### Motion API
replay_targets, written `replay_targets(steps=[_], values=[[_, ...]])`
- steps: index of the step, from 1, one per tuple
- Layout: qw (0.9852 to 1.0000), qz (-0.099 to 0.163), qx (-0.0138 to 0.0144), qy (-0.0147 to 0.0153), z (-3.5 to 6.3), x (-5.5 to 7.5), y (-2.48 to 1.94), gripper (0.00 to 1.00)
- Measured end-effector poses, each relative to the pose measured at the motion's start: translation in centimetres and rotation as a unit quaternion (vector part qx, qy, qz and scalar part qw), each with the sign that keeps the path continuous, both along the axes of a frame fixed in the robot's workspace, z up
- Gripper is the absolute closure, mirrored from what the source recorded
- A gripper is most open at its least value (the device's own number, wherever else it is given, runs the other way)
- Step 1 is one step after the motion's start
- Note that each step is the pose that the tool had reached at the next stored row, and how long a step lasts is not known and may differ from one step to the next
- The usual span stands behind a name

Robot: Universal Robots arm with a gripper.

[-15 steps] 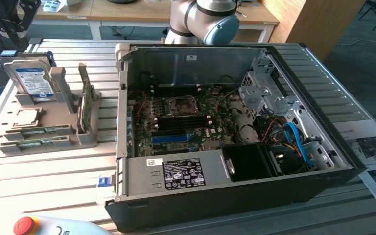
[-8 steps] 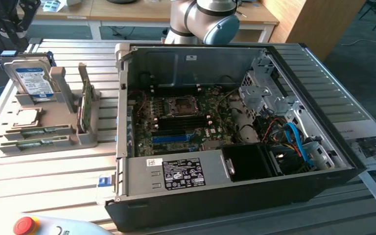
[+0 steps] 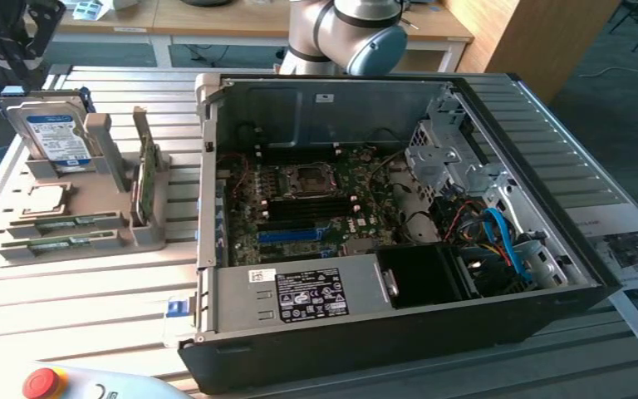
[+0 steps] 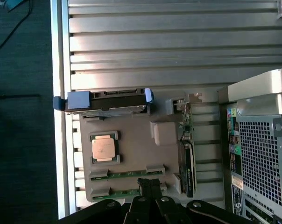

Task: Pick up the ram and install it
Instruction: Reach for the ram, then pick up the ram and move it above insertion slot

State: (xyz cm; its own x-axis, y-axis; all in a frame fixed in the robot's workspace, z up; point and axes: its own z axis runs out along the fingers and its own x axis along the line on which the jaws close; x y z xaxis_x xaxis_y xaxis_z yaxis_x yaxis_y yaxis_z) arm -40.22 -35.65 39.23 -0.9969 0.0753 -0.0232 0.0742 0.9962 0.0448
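Two sticks of ram (image 3: 73, 222) (image 4: 127, 174) on edge in parallel slots of the grey tray (image 3: 144, 237), on the desk (image 3: 76, 299) at the exterior view's left of the open case (image 3: 408, 332); next to them a CPU (image 4: 104, 148), a hard drive (image 3: 53, 137) on edge and a wider card (image 3: 147, 179) upright on the tray's case side; hand (image 4: 149, 183) above the sticks' card-side end, fingers (image 4: 145, 186) pressed together, pinching nothing; seemingly lined up with the stick farther from the CPU, though hard to be sure. Step in hand, by the look of it: lining up for the pick. Settle on one stick and centre over it, not over the gap between the two; spread the fingers before going down, to avoid pressing shut tips onto the board; turn the wrist to close the pads across the stick's thickness, on its two faces; shift toward mid-length rather than the end, for a level lift without tilt; descend slowly and stop short of the tray floor; keep clear of the upright card close by, probably the likeliest thing to get clipped; grip firmly but no harder than needed, given so thin a board; lift straight up out of the slot, never sideways, to avoid jamming against the slot walls or dragging the neighbouring stick along.
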Motion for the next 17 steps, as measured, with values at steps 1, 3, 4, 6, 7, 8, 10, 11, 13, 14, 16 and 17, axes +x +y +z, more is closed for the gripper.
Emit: replay_targets(steps=[1, 3, 4, 6, 7, 8, 10, 11, 13, 14, 16, 17], values=[[1.0, 0.0, 0.0, 0.0, 0.0, -0.02, -0.12, 0.9], [1.0, 0.0, 0.0, 0.0, 0.0, -0.05, -0.35, 0.9], [1.0, 0.0, 0.0, -0.0001, -0.01, -0.07, -0.48, 0.9], [1.0, 0.0, 0.0, 0.0, 0.0, -0.1, -0.68, 0.9], [1.0, 0.0, 0.0, 0.0, 0.0, -0.1, -0.69, 0.9], [1.0, 0.0, 0.0, 0.0, 0.0, -0.1, -0.69, 0.9], [1.0, 0.0, 0.0, 0.0, 0.0, -0.1, -0.69, 0.9], [1.0, 0.0, 0.0, 0.0, 0.0, -0.11, -0.69, 0.9], [1.0, 0.0, 0.0, 0.0, 0.0, -0.1, -0.7, 0.9], [1.0, 0.0, 0.0, -0.0001, 0.0, -0.1, -0.7, 0.9], [1.0, 0.0, 0.0, 0.0, 0.0, -0.1, -0.7, 0.9], [1.0, 0.0, 0.0, 0.0, 0.0, -0.1, -0.7, 0.9]])
